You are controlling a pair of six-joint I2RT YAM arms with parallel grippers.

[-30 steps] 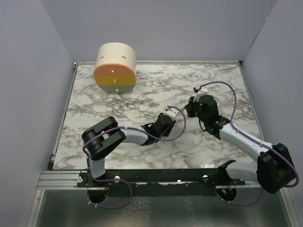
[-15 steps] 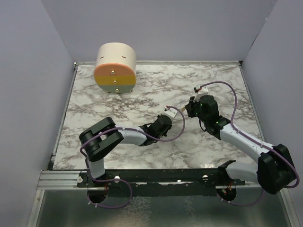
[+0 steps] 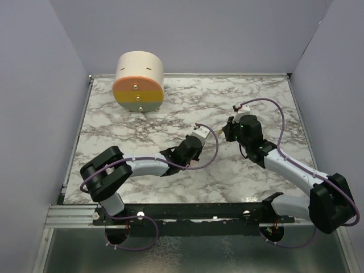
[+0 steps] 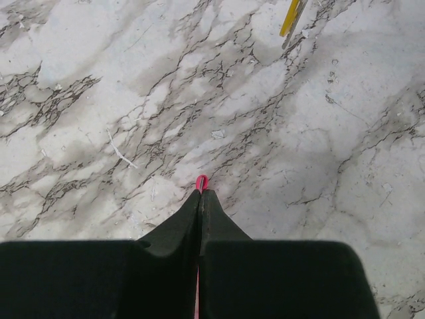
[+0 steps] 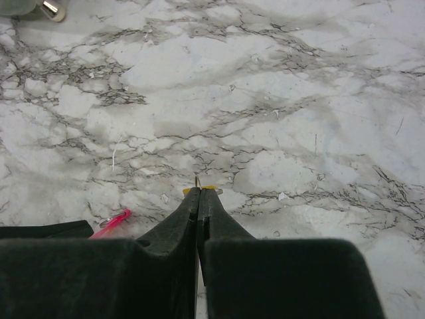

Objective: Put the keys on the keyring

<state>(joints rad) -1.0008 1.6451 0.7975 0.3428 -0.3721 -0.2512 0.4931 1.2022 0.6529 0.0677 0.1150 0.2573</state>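
My left gripper (image 4: 200,194), clamped shut on the pink keyring (image 4: 201,180), had eased slightly left as its elbow swung out. My right gripper (image 5: 198,195) stayed pinched on the yellow key (image 5: 210,189). The two were near but apart, not yet threaded.

1. Left arm (image 3: 142,166): low over the table, stretched rightward from its base, wrist near-right of the cream-and-orange cylinder (image 3: 139,81).
2. Left gripper (image 4: 200,194): jaws pressed together, tip of the pink keyring (image 4: 201,180) pinched between them.
3. Right arm (image 3: 284,165): elbow bent, reaching in leftward, farther right of the cylinder.
4. Right gripper (image 5: 198,193): jaws together, yellow key (image 5: 209,189) pinched at the tips.
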